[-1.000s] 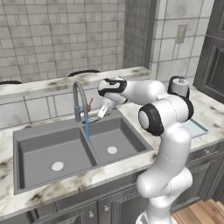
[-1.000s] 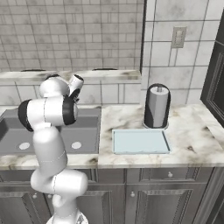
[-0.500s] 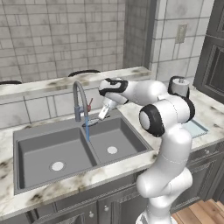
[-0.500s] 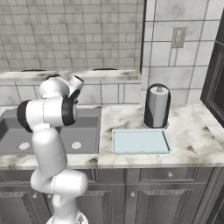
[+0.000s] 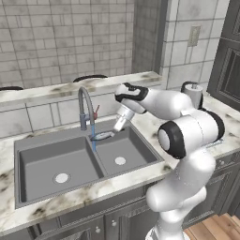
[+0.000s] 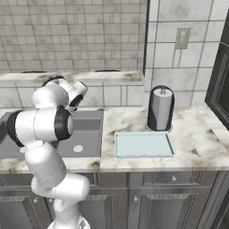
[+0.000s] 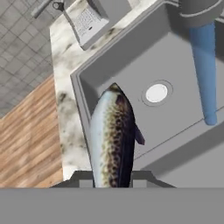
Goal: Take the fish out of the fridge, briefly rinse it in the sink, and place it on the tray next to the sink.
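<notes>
Item: gripper (image 5: 118, 127) clamped on the fish (image 7: 112, 135), its long axis running straight out from the fingers, over the sink (image 5: 44, 166) right basin beside the water stream (image 7: 204, 72); tray (image 6: 143, 144) beyond, well apart

my white arm hides nearly all of the pale blue-grey flat tray (image 5: 216, 142) in the left base view. the silvery speckled fish (image 7: 112, 135) covers my jaws; its tail is cut off below.
</notes>
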Robot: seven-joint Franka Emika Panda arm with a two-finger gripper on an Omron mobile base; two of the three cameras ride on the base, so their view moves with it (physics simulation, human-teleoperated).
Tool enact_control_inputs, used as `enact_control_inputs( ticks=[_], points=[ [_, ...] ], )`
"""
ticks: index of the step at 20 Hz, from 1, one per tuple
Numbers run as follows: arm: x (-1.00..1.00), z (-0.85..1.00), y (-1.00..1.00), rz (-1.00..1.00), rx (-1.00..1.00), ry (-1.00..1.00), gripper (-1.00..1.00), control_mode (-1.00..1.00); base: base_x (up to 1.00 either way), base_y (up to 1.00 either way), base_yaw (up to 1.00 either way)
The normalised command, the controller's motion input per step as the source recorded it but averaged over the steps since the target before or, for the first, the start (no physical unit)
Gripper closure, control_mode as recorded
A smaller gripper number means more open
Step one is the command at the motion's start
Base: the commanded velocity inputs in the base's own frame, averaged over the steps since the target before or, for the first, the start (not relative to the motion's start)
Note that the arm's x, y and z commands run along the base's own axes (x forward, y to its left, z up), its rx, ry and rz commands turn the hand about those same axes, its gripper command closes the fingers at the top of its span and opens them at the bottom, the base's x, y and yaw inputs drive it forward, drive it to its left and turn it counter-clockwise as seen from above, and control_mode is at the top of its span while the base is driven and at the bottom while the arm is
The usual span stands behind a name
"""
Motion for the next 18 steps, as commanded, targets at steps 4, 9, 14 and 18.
enact_control_inputs(
  ticks=[4, 9, 14, 18],
  points=[
    [-1.0, 0.91, -0.13, -0.08, 0.01, -0.22, 1.0, -1.0, 0.0, 0.0, 0.0],
    [-1.0, 0.82, -0.14, -0.23, -0.23, -0.33, 1.0, -1.0, 0.0, 0.0, 0.0],
    [-0.97, 0.49, -0.43, -0.38, -0.41, -0.14, 1.0, -1.0, 0.0, 0.0, 0.0],
    [-0.42, 0.13, -0.88, -0.49, -0.29, 0.0, 1.0, -1.0, 0.0, 0.0, 0.0]
  ],
)
